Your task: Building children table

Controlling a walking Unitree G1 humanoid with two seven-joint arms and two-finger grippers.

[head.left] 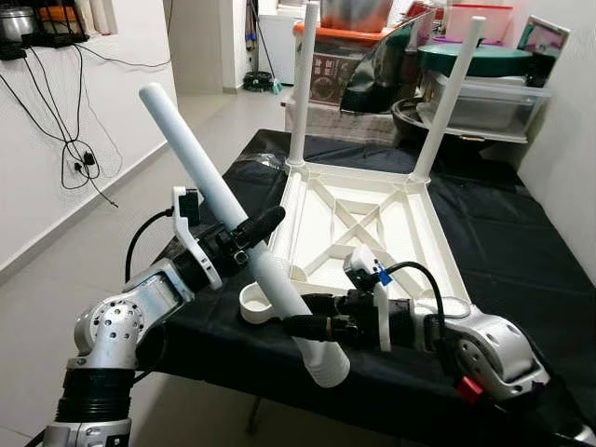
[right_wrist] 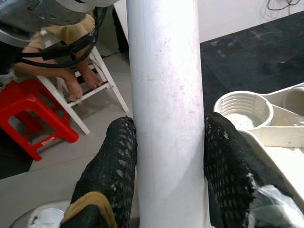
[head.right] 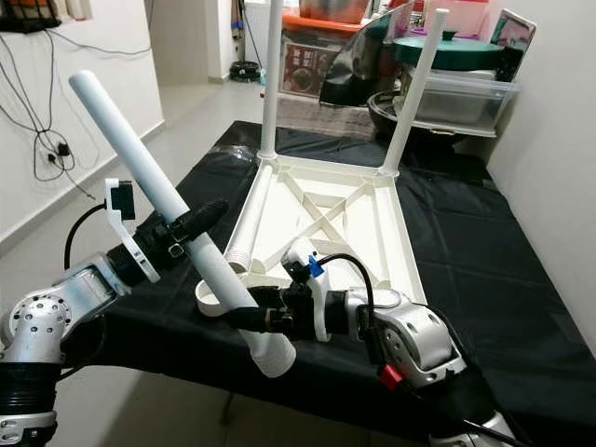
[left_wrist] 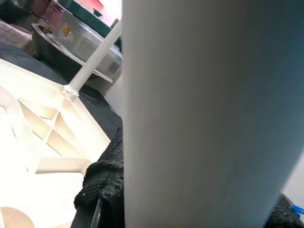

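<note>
Two grippers clamp one white leg [head.left: 244, 240] — left gripper [head.left: 244, 235] mid-shaft, right gripper [head.left: 300, 315] nearer its threaded end — tilted, just beside the empty socket [head.left: 257, 304]

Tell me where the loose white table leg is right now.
The long white plastic table leg slants over the near left corner of the upside-down white tabletop, gripped by the left gripper and right gripper.
</note>
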